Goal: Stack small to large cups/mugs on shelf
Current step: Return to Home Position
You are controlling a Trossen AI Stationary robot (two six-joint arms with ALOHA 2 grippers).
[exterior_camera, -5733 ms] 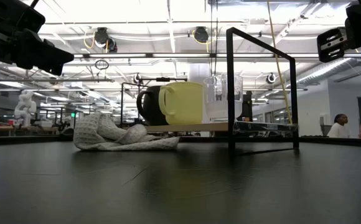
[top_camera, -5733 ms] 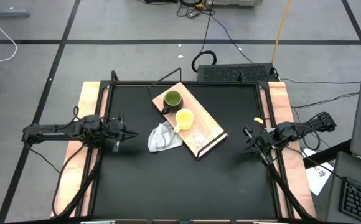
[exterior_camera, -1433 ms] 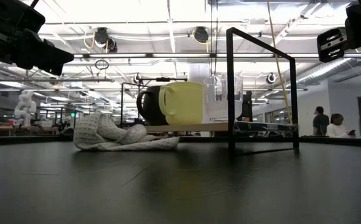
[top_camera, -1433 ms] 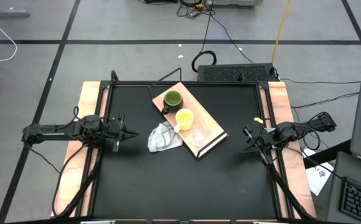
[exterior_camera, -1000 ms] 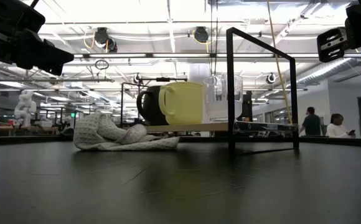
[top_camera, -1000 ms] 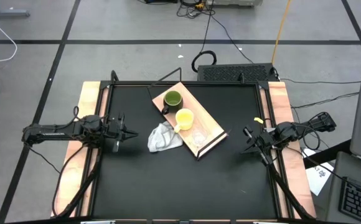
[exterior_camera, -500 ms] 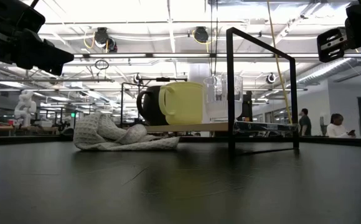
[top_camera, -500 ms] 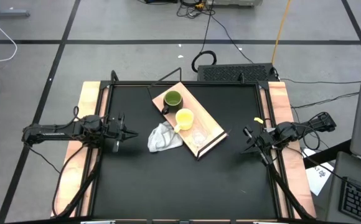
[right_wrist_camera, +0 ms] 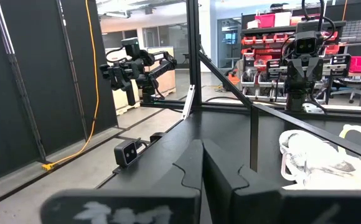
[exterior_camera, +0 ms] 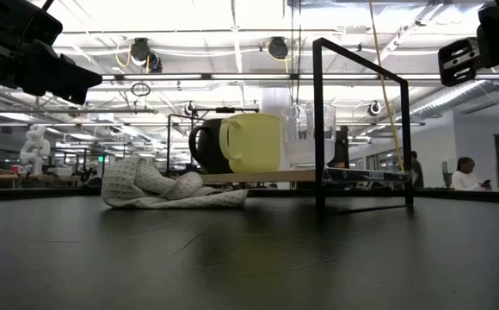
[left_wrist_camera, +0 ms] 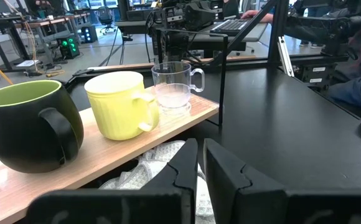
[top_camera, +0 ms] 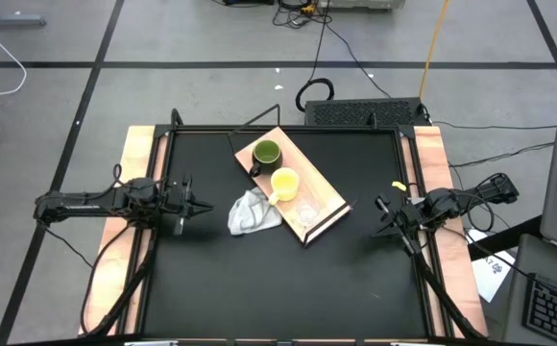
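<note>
The light-wood shelf (top_camera: 328, 195) with a thin dark frame stands slantwise at the table's middle. On it stand in a row a dark green mug (top_camera: 265, 154), a bright yellow mug (top_camera: 284, 183) and a clear glass cup (top_camera: 306, 210); they also show in the left wrist view: green mug (left_wrist_camera: 25, 121), yellow mug (left_wrist_camera: 119, 102), glass cup (left_wrist_camera: 173, 86). My left gripper (top_camera: 202, 203) is shut and empty at the table's left edge, left of the cloth. My right gripper (top_camera: 382, 217) is shut and empty at the right edge.
A crumpled white cloth (top_camera: 252, 213) lies on the black tabletop against the shelf's left side, partly under it (left_wrist_camera: 162, 168). Bare tabletop lies near the front edge and between the shelf and my right gripper. People show far off in the room (exterior_camera: 467, 173).
</note>
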